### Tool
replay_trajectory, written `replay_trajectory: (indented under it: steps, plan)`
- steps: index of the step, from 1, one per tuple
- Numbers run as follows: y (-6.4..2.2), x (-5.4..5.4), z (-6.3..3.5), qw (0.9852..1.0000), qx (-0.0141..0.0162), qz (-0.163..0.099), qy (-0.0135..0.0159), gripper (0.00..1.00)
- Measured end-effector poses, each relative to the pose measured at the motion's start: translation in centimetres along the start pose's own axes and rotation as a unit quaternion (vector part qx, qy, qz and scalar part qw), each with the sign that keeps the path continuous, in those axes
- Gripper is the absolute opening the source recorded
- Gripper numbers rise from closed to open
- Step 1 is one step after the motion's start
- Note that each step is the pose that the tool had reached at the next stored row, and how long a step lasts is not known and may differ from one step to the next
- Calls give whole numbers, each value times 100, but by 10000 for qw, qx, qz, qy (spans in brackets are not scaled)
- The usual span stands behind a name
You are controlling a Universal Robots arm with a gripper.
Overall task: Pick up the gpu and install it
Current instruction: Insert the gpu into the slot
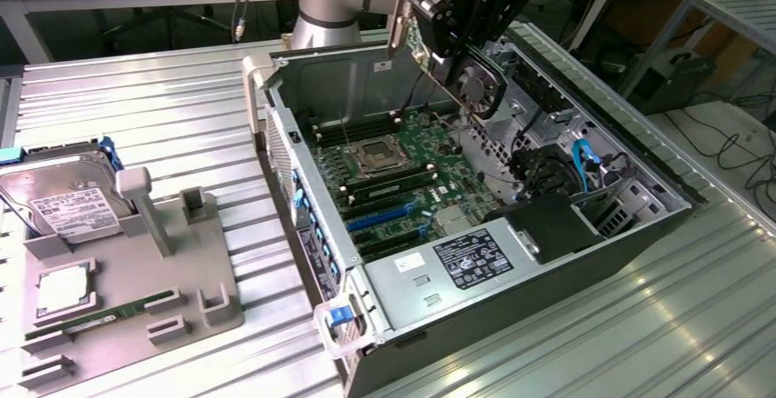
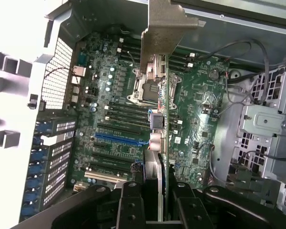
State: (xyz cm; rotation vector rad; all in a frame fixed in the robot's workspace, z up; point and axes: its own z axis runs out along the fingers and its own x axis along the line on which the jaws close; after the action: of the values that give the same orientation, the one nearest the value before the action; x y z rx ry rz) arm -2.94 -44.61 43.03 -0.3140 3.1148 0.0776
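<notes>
Pincer (image 1: pixel 459 21) is clamped on the gpu (image 1: pixel 479 84), a dark flat card with a round fan and a grey metal bracket. The card hangs above the green motherboard (image 1: pixel 424 134) inside the open case (image 1: pixel 510 325). The hard drive (image 1: pixel 61 198) carries a white label, its print too small to read.

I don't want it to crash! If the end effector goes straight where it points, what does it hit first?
Probably the motherboard, near the processor socket: the gpu held in the end effector leads and would touch first. Depth is unclear.
</notes>
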Motion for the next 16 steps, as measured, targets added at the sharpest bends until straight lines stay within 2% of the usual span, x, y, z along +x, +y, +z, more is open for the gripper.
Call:
replay_trajectory:
  steps: [16]
  plan:
    - [0, 0, 0, 9993, -6, -370, 18, 28]
